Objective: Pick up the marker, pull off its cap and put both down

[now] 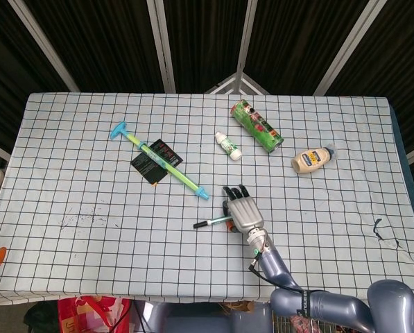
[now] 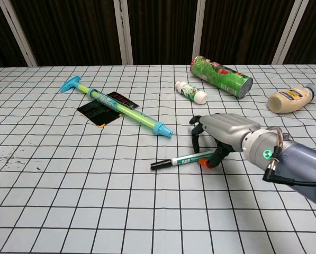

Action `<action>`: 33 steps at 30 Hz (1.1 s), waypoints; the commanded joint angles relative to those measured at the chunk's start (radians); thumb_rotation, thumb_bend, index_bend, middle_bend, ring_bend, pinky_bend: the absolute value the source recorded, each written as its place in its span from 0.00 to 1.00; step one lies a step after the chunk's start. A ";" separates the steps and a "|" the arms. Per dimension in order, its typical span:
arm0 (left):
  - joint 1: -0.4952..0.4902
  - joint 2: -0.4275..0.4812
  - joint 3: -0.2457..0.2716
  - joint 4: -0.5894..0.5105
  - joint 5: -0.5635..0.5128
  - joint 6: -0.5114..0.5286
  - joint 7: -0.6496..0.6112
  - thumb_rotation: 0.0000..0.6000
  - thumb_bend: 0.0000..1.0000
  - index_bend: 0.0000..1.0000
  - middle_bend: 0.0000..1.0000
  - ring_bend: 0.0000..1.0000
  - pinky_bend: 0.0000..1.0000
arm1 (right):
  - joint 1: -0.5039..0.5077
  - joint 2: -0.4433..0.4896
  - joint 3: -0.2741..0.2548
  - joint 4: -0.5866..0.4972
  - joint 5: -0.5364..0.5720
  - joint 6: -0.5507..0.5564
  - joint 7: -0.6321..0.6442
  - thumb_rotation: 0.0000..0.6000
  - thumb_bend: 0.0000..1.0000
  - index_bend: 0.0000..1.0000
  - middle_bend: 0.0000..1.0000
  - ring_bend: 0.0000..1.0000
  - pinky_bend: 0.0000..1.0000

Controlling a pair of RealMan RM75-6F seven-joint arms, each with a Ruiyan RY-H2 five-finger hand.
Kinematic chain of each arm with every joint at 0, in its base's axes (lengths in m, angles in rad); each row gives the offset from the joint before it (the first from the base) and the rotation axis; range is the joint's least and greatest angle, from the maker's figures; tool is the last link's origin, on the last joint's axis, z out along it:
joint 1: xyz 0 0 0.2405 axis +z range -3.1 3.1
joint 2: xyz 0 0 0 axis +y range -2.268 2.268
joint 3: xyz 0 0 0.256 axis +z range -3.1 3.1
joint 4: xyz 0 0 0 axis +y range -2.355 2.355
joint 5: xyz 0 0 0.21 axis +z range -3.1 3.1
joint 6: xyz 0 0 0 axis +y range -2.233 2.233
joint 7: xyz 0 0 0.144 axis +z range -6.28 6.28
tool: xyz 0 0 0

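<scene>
The marker (image 1: 212, 222) (image 2: 179, 160) lies flat on the checked tablecloth, slightly right of the middle. It has a white and green barrel, a black cap (image 2: 158, 165) at its left tip and a green right end (image 2: 204, 162). My right hand (image 1: 243, 211) (image 2: 226, 132) arches over the marker's right end, with fingers reaching down on the far side and the orange-tipped thumb touching the green end on the near side. The fingers stand apart and the marker still rests on the cloth. My left hand shows only at the left edge of the head view.
A long green and blue pump (image 1: 168, 163) lies across a black card (image 1: 151, 161) to the left. Behind the hand are a small white bottle (image 1: 228, 146), a green can (image 1: 256, 125) on its side and a mayonnaise bottle (image 1: 312, 159).
</scene>
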 commanded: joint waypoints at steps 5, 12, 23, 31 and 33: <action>-0.008 0.002 -0.003 -0.010 0.015 0.007 0.000 1.00 0.43 0.06 0.00 0.00 0.03 | -0.028 0.057 -0.023 -0.075 -0.034 0.031 0.031 1.00 0.39 0.69 0.10 0.12 0.01; -0.021 0.000 -0.006 -0.036 0.049 0.028 0.007 1.00 0.43 0.06 0.00 0.00 0.03 | -0.064 0.167 -0.025 -0.227 -0.058 0.094 0.032 1.00 0.39 0.70 0.10 0.12 0.01; -0.042 0.019 -0.005 -0.156 0.135 0.079 0.089 1.00 0.43 0.10 0.02 0.00 0.03 | -0.068 0.250 0.067 -0.372 0.074 0.190 -0.017 1.00 0.43 0.72 0.10 0.14 0.01; -0.090 -0.005 -0.005 -0.264 0.199 0.049 0.224 1.00 0.43 0.12 0.05 0.00 0.03 | -0.014 0.233 0.129 -0.447 0.171 0.258 -0.113 1.00 0.48 0.74 0.10 0.15 0.01; -0.103 -0.018 -0.008 -0.276 0.204 0.035 0.253 1.00 0.43 0.12 0.05 0.00 0.03 | -0.001 0.234 0.133 -0.471 0.185 0.264 -0.135 1.00 0.48 0.74 0.10 0.15 0.01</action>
